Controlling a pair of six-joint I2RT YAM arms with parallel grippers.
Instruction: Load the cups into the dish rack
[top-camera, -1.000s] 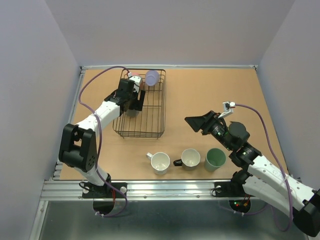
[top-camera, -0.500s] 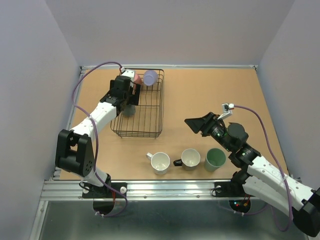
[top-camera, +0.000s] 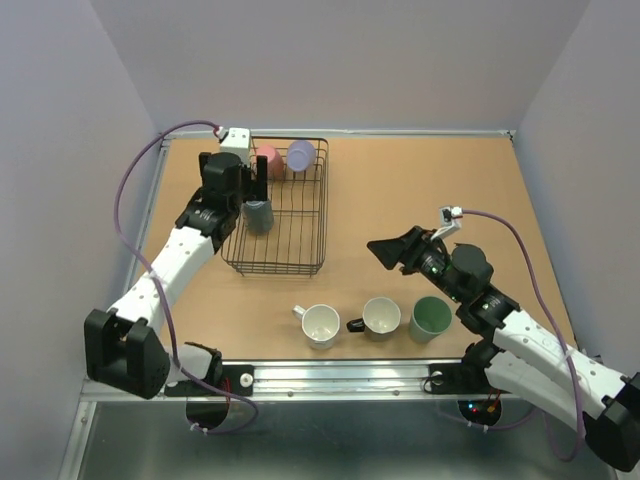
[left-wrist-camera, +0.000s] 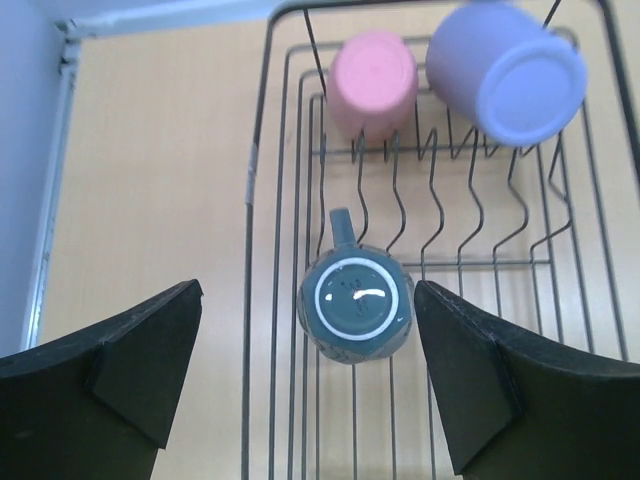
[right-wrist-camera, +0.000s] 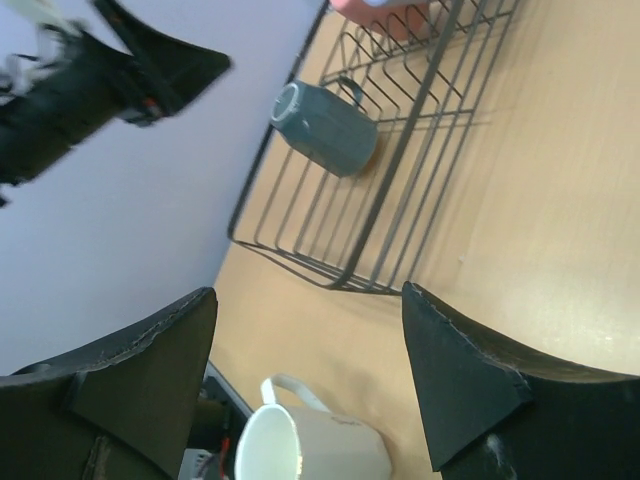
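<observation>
1. While a pink cup (top-camera: 268, 160), a lavender cup (top-camera: 300, 154) and a grey cup (top-camera: 258, 215) are sitting in the dish rack (top-camera: 326, 210), a white cup (top-camera: 320, 325), a black-handled cup (top-camera: 381, 316) and a green cup (top-camera: 431, 318) are waiting on the surface (top-camera: 420, 190); the job is looking about half done.
2. From the left wrist, the left tool (left-wrist-camera: 305, 290) is hanging wide open above the upturned grey cup, gripping nothing.
3. From the right wrist, the right tool (right-wrist-camera: 308, 298) is gaping wide, holding nothing and pointing past the white cup toward the dish rack.
</observation>
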